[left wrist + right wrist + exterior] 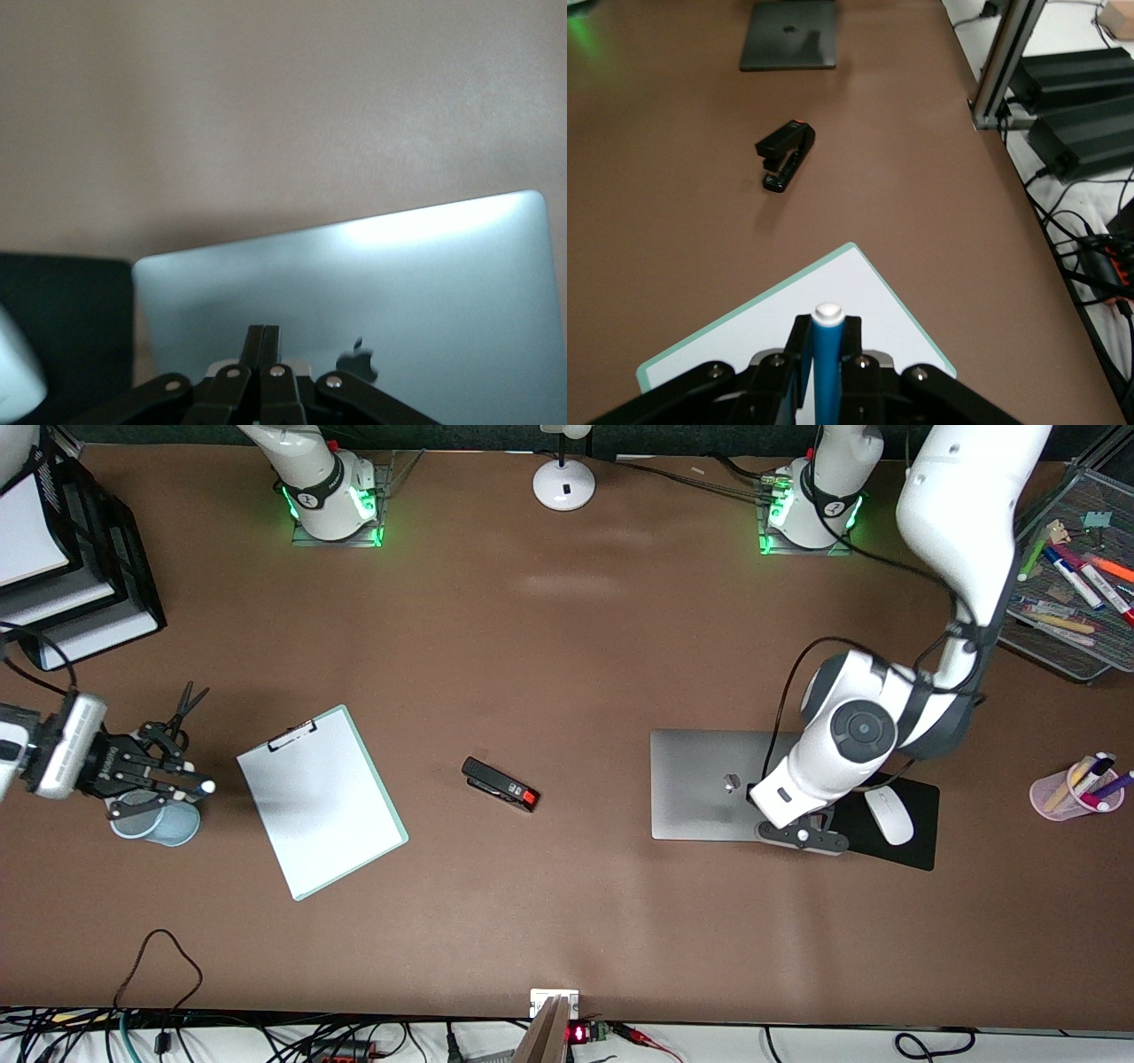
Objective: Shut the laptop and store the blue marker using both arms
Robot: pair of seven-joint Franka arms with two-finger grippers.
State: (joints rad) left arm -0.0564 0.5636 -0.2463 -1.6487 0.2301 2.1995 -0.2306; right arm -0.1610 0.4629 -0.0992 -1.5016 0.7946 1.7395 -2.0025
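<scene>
Blue marker (pixel 827 372) is being pinched by the right gripper (pixel 173 779) directly over a pale cup (pixel 159 822), at the surface's nine o'clock; judging so, storing is underway and lowering then releasing comes next. Laptop (pixel 709 784) is lying closed at three o'clock, the left gripper (pixel 262 350) hovering over its lid, fingers pressed together. Cup's inside is staying hidden.

Brown surface (pixel 567 646) with office things spread across it.
A closed laptop (pixel 700 779) lies beside a black mouse pad (pixel 921 824); a stapler (pixel 500 784) sits mid-surface, a clipboard (pixel 319 802) and scissors (pixel 182 708) toward the right arm's end.
</scene>
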